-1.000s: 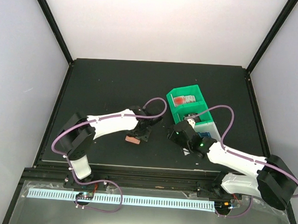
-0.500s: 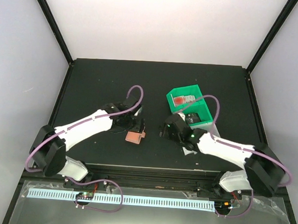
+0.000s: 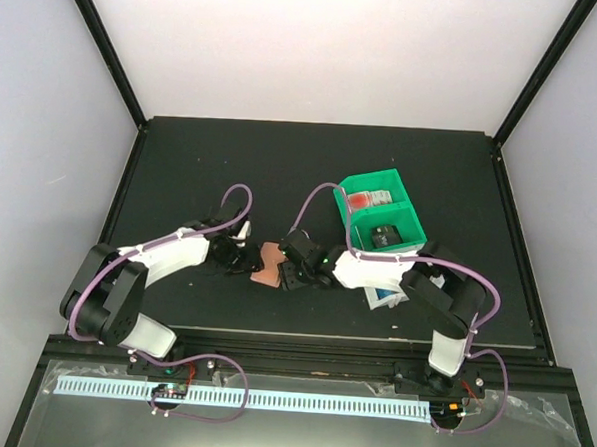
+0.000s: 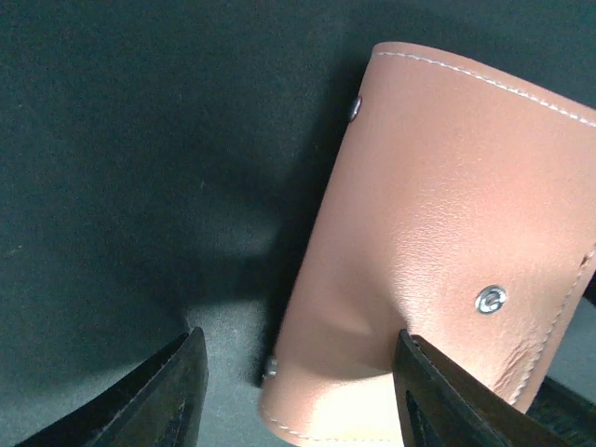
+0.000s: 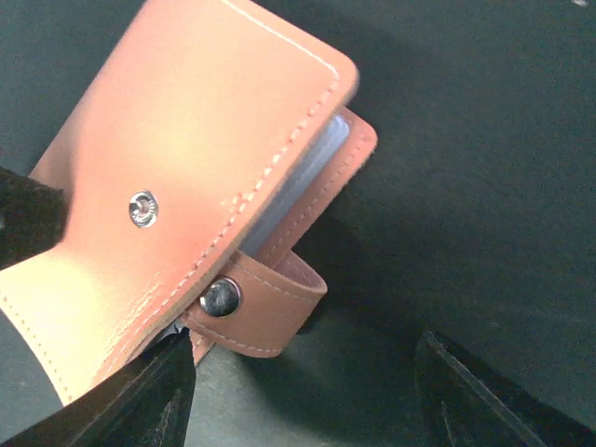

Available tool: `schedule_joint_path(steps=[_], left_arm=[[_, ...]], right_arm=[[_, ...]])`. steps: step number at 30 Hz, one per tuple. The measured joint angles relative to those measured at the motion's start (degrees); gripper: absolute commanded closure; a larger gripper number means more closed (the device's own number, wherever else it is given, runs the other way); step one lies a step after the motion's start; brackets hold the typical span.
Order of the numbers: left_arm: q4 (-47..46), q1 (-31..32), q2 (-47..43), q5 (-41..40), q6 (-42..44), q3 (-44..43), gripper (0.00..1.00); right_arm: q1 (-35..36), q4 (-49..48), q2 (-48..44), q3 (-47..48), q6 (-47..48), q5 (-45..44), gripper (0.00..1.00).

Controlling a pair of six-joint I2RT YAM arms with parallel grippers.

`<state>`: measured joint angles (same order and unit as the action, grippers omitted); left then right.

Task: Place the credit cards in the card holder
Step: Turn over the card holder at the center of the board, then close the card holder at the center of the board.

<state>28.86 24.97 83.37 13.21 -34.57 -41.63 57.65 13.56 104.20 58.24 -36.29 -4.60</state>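
The salmon-pink card holder lies folded on the black table between my two grippers. In the left wrist view the card holder fills the right side, and its near corner sits between the open fingers of my left gripper. In the right wrist view the card holder gapes a little and shows grey pockets. Its snap tab hangs loose between the open fingers of my right gripper. From above, the left gripper is at its left and the right gripper at its right. No credit card shows clearly.
A green bin stands at the back right, with a red item in one half and a black item in the other. A white bin shows partly under the right arm. Both forearms lie low across the table's middle.
The right gripper has swung left from the bins to the card holder's right side. The left gripper has drawn back to its left side. The card holder has stayed about where it was.
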Motion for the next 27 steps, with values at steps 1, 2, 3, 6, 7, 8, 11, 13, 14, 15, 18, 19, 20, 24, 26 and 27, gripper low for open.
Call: schedule_joint_path(steps=[1, 2, 3, 6, 7, 8, 11, 13, 14, 15, 18, 19, 20, 24, 26, 27], left_arm=[[-0.4, -0.3, 0.1, 0.5, 0.0, 0.2, 0.44], [-0.9, -0.6, 0.2, 1.0, 0.0, 0.3, 0.44], [-1.4, -0.7, 0.3, 1.4, 0.0, 0.3, 0.45], [-2.6, -0.9, 1.0, 2.3, 0.0, 0.3, 0.46], [-2.9, -0.9, 1.2, 2.4, 0.0, 0.4, 0.46], [-3.1, -0.9, 1.5, 2.5, 0.0, 0.5, 0.46], [-3.5, -0.9, 1.9, 2.6, 0.0, 0.7, 0.46], [-3.5, -0.9, 1.9, 2.6, 0.1, 0.7, 0.46], [-3.5, -0.9, 1.9, 2.6, 0.1, 0.7, 0.46], [-3.5, -0.9, 1.9, 2.6, 0.1, 0.7, 0.46], [-3.7, -0.9, 1.9, 2.7, 0.1, 0.8, 0.46], [-3.8, -0.9, 1.9, 2.8, 0.1, 0.8, 0.46], [-4.2, -0.9, 1.9, 3.8, 0.1, 1.0, 0.52], [-5.1, -0.9, 2.3, 4.9, 0.1, 1.3, 0.64], [-5.4, -0.9, 2.4, 5.3, 0.1, 1.6, 0.64], [-5.4, -0.9, 2.4, 5.5, 0.1, 1.7, 0.64]], right_arm=[[0.2, 0.0, 0.6, 0.6, 0.7, -0.2, 0.34], [0.2, 0.0, 1.0, 1.2, 1.4, -0.2, 0.34], [0.2, 0.1, 1.3, 1.5, 1.8, -0.4, 0.34], [0.3, 0.3, 2.1, 2.3, 2.1, -2.0, 0.35], [0.4, 0.3, 2.2, 2.4, 2.0, -3.0, 0.35], [0.4, 0.4, 2.4, 2.4, 1.6, -4.4, 0.35], [0.5, 1.7, 2.5, 2.8, -1.4, -9.8, 0.38], [0.5, 4.0, 2.5, 3.9, -4.2, -13.6, 0.40], [0.5, 6.2, 2.4, 5.0, -6.6, -16.4, 0.40], [0.5, 6.8, 2.4, 5.4, -7.5, -17.3, 0.41], [0.4, 9.0, 0.9, 5.8, -10.5, -19.7, 0.45], [0.3, 9.4, 0.3, 5.7, -10.8, -19.6, 0.47], [-0.3, 9.1, -1.8, 5.5, -12.0, -17.7, 0.54], [-1.6, 6.5, -2.7, 4.3, -12.5, -10.7, 0.55], [-2.4, 5.4, -2.7, 3.9, -12.3, -6.7, 0.48], [-2.7, 5.0, -2.7, 3.9, -11.9, -4.9, 0.46]])
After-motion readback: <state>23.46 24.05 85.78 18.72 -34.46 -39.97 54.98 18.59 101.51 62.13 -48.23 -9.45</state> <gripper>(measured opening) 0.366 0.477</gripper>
